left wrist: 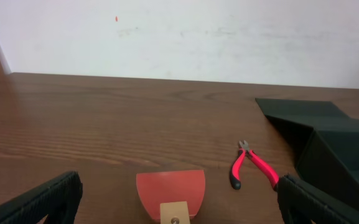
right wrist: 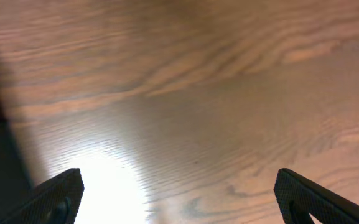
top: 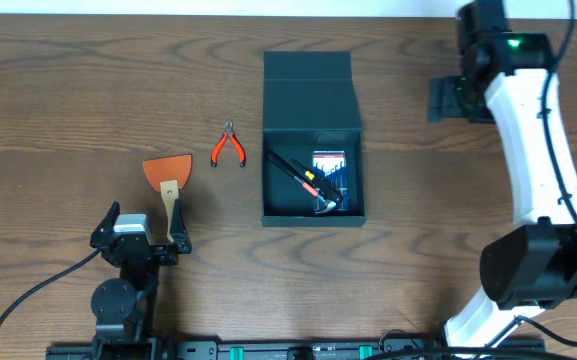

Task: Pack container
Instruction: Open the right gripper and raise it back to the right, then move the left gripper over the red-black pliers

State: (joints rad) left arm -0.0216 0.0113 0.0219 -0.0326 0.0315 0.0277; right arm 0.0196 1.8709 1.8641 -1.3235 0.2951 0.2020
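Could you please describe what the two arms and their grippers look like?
The right arm has white shells between black joints and a small green light near its wrist. The left arm is black, with a pale grey block and a black cable trailing off. The left fingers and right fingers are black, finely textured wedges.

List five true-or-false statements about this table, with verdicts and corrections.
1. The container is open. True.
2. The red-handled pliers lie inside the container. False: they lie on the table beside it.
3. The right gripper holds a tool. False: it is open and empty.
4. The orange scraper lies on the table in front of the open left gripper. True.
5. The container is empty. False: a blue screwdriver set lies inside.
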